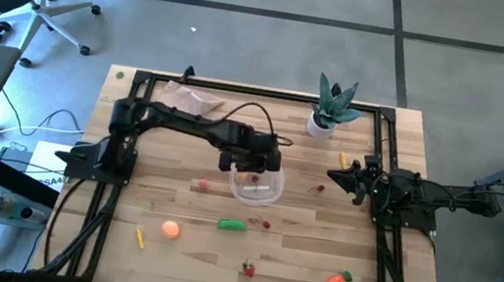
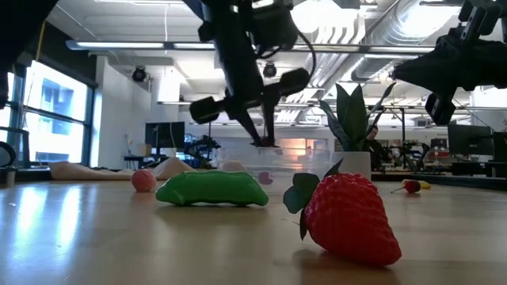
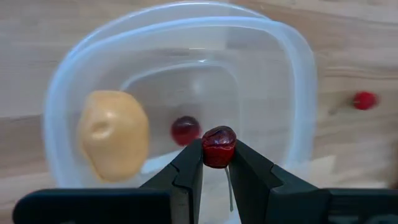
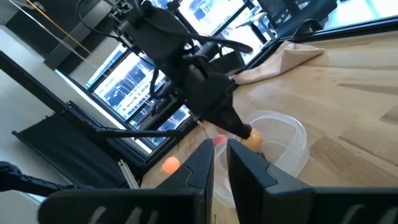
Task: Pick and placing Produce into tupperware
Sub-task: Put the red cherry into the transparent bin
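Your left gripper [image 3: 219, 163] pinches a small red fruit [image 3: 218, 146] directly over the clear container [image 3: 292, 93] at frame center, which holds a tan piece [image 3: 114, 134] and another red piece [image 3: 185, 129]. Your right gripper [image 1: 338, 178] waits center-right, fingers nearly together.

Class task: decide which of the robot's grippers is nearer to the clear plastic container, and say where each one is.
The left. The left gripper hangs over the container, holding a small red piece in its fingers. The right gripper waits off to the container's right, above bare table.
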Controlling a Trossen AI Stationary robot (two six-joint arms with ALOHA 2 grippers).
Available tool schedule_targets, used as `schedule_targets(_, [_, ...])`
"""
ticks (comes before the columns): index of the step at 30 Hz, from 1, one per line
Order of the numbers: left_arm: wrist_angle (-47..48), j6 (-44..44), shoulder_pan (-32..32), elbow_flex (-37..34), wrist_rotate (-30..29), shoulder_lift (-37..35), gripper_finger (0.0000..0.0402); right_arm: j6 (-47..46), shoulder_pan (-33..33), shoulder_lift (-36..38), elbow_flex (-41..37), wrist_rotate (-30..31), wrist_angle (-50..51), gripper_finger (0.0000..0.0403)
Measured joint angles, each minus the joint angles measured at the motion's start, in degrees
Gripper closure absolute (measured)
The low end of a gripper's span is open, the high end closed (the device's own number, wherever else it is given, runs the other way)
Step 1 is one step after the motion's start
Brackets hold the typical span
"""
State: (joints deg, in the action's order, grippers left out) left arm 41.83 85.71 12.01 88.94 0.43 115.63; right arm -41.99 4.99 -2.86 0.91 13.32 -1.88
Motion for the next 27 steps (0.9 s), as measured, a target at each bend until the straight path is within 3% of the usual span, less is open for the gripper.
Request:
schedule_targets(8, [1.90,0.02,0.00,1.21,0.01,3.67,0.0339,-0.01,0.00,-0.18,0.00,-0.02,0.01,0.0366])
schedule_targets(27, [1.32,0.04,-0.04,1.21,-2.04,3.96,0.0339,-0.01,0.00,-0.18,0.00,-0.02,0.01,0.0366])
